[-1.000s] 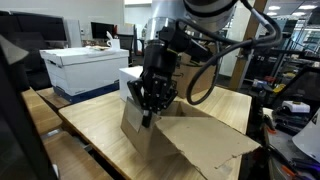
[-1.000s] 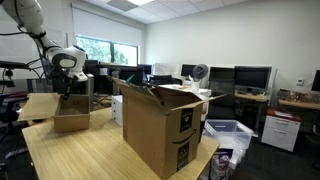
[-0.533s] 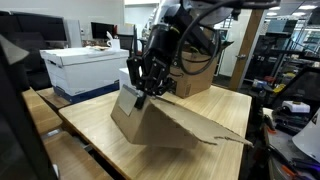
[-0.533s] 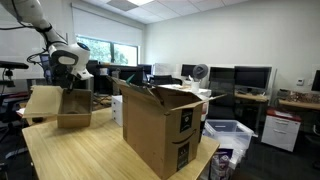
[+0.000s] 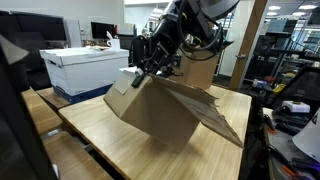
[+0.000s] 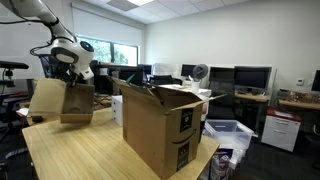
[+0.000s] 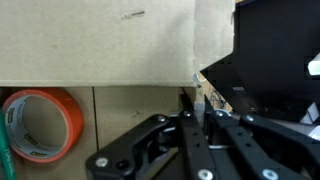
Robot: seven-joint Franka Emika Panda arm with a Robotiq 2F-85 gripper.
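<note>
A small open brown cardboard box [image 5: 155,110] hangs tilted in the air, held by the black jaws of a robot arm [image 5: 190,25]. The jaws are almost fully closed, pinching one upper wall of this box between them. In the wrist view the two dark fingers [image 7: 185,115] meet on the thin cardboard edge.

In an exterior view the box leans with its gripped side high and its far side low. A long loose cardboard flap [image 5: 210,112] trails down from the box on the side away from the jaws. Directly under the box lies a light wooden bench [image 5: 95,135]. The lowest corner of the box comes close to the bench top, but contact cannot be made out.

In the wrist view a roll of orange tape [image 7: 40,122] lies flat just below the pinched wall of the box. It sits inside the box.

In an exterior view a large upright brown cardboard box [image 6: 158,125] with open top flaps stands on the same bench, well apart from the held box. Behind the held box, beyond the bench edge, sits a white lidded storage box [image 5: 85,68].
</note>
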